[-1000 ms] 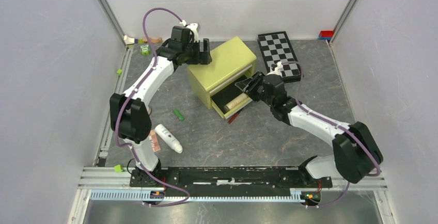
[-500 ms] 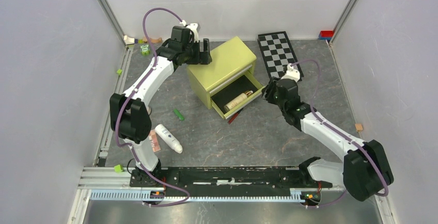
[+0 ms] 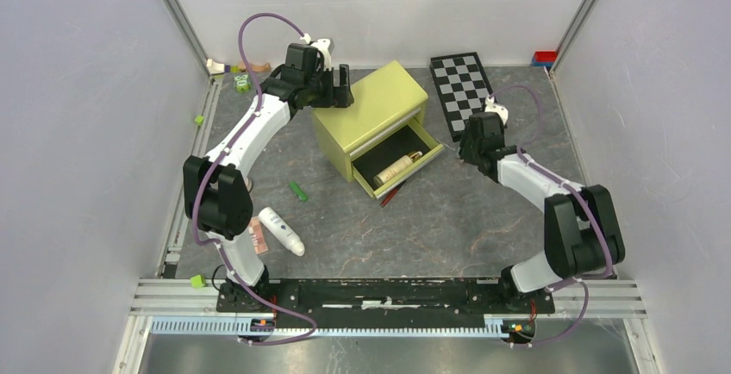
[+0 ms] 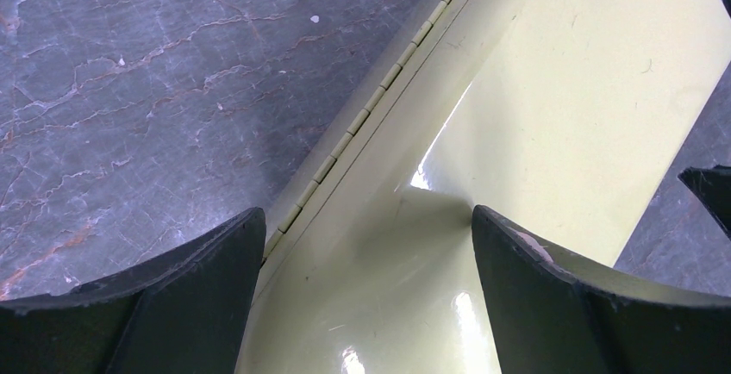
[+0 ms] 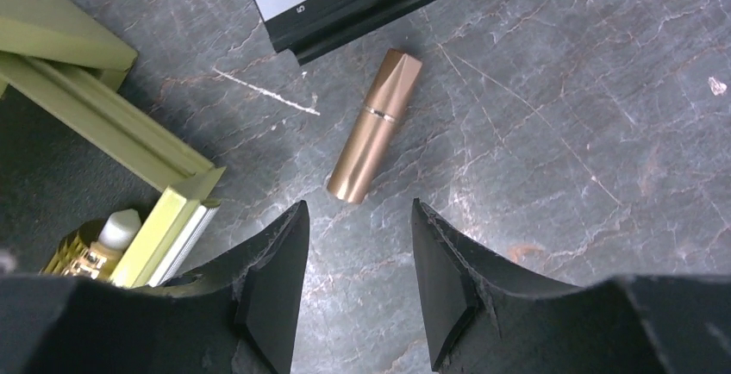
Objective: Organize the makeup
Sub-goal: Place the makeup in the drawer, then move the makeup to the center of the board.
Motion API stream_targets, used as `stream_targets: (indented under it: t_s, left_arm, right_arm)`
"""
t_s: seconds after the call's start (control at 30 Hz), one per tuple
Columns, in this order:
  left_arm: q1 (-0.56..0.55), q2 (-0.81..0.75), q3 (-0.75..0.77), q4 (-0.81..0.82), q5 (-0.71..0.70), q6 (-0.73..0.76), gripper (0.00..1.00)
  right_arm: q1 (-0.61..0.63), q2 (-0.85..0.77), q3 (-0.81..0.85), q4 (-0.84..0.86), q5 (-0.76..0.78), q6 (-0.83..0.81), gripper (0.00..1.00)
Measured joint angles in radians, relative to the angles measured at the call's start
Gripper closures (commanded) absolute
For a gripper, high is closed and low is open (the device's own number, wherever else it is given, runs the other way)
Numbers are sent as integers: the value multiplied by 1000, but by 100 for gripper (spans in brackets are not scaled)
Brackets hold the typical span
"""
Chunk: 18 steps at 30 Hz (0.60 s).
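Bottle (image 3: 398, 167) lies in drawer (image 3: 384, 186), seen overhead; right pincer (image 3: 464, 152) hovers at its three o'clock. Left wrist: left pincer (image 4: 366, 227) spread wide astride cabinet (image 4: 552, 90) edge. Right wrist: jaws half-open, empty; gold tube (image 5: 375, 126) just ahead, twelve o'clock, axis one-to-seven.

From above and behind me, one camera takes in the whole table (image 3: 483, 219). Both wrist cameras look down from close: left on the green box (image 4: 560, 90), right beside its drawer (image 5: 168, 219).
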State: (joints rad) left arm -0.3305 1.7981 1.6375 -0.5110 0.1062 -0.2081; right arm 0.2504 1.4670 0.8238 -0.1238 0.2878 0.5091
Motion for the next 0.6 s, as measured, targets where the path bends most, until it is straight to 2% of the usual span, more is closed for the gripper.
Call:
stream_targets:
  t_s: [0.2, 0.37, 0.47, 0.6]
  left_arm:
    - [0, 0, 0, 0, 0, 0, 6]
    - [0, 0, 0, 0, 0, 0, 6]
    - [0, -2, 0, 0, 0, 0, 6]
    - [0, -28, -11, -27, -29, 0, 6]
  right_arm:
    - [-30, 89, 64, -17, -27, -14, 47]
    - [-33, 92, 65, -21, -67, -18, 47]
    - [-33, 48, 32, -11, -97, -22, 47]
    - [-33, -106, -53, -6, -121, -45, 47]
